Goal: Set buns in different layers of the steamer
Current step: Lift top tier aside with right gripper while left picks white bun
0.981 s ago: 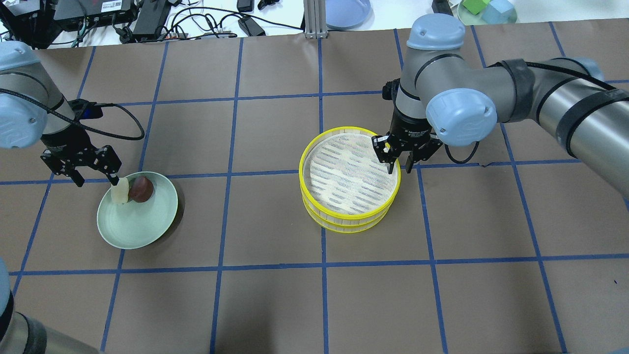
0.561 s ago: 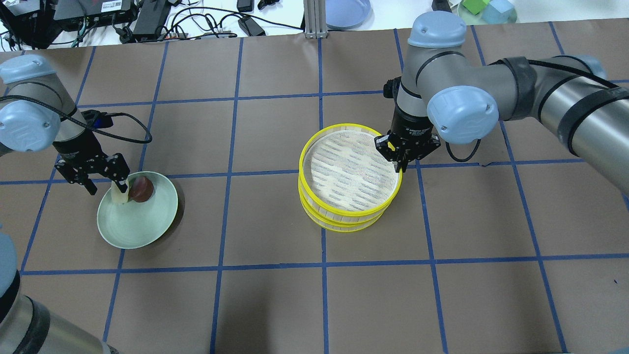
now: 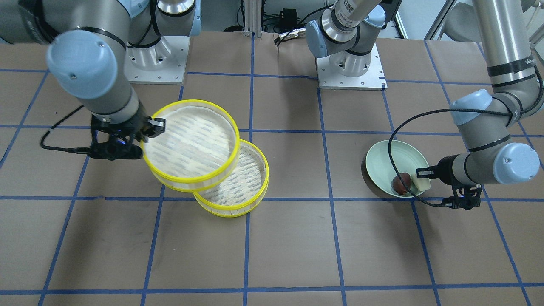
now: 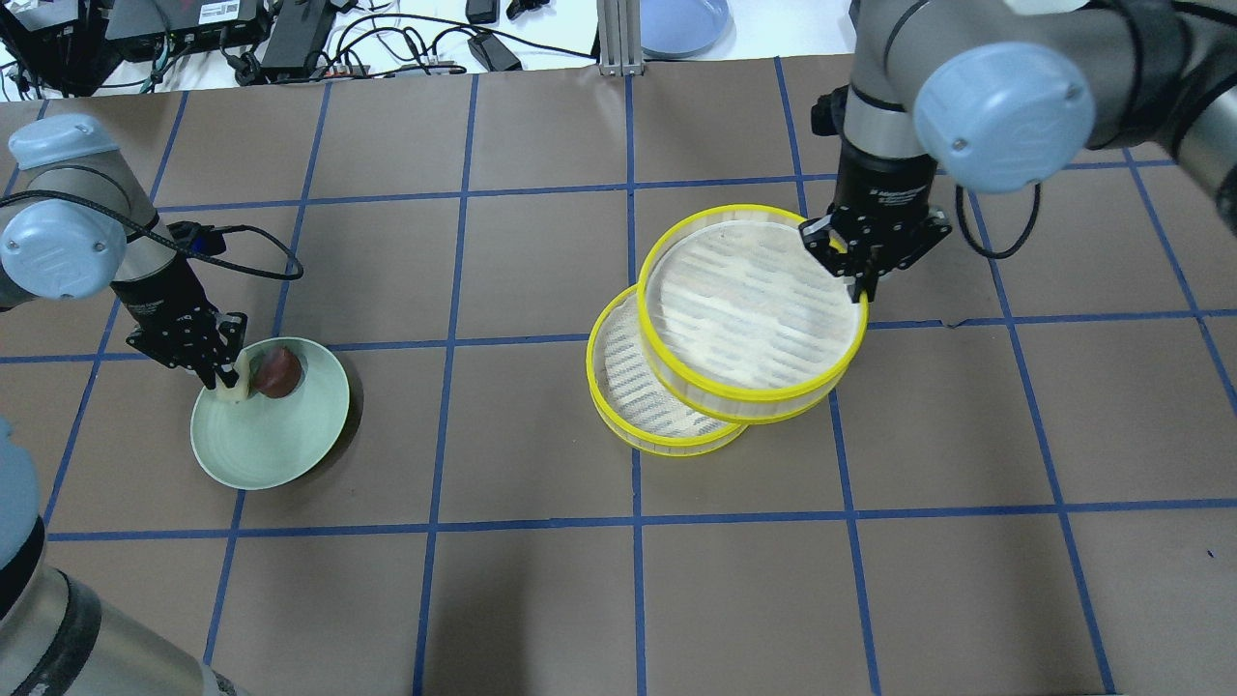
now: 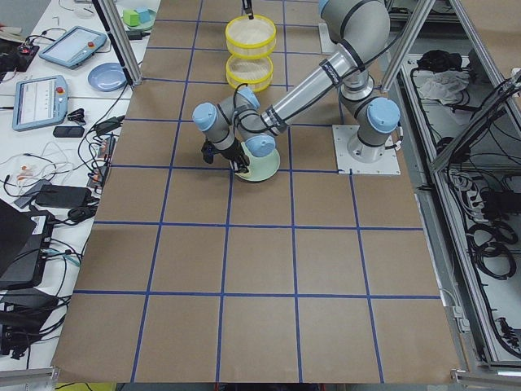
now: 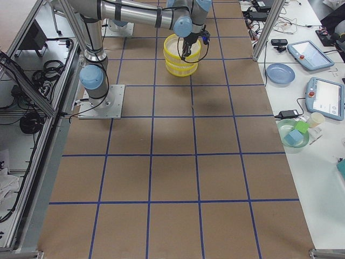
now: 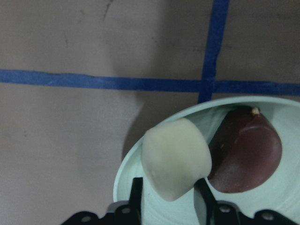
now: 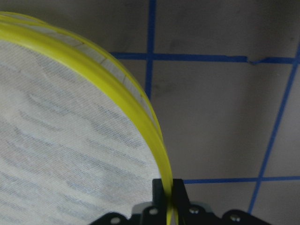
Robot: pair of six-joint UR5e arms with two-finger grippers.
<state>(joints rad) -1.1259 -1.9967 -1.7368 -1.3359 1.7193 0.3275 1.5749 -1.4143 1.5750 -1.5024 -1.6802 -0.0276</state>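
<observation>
My right gripper (image 4: 858, 280) is shut on the yellow rim of the top steamer layer (image 4: 763, 404) and holds it lifted and tilted. It sits offset far and to the right over the bottom layer (image 4: 667, 447), which rests on the table. Both woven floors are empty. The rim shows between the jaws in the right wrist view (image 8: 140, 108). My left gripper (image 4: 227, 372) is closing on the pale cream bun (image 7: 176, 161) at the edge of the green plate (image 4: 261, 449). The dark reddish-brown bun (image 7: 246, 154) touches it on the plate.
The table is brown paper with a blue tape grid. Beyond the far edge lie cables, a blue plate (image 4: 684, 24) and a green dish with blocks (image 4: 957, 21). In the front-facing view the arm bases (image 3: 350, 70) stand at the top.
My right gripper shut on the top layer's rim, lifted it and moved it far and to the right off the bottom layer. My left gripper came down and began closing on the cream bun.
</observation>
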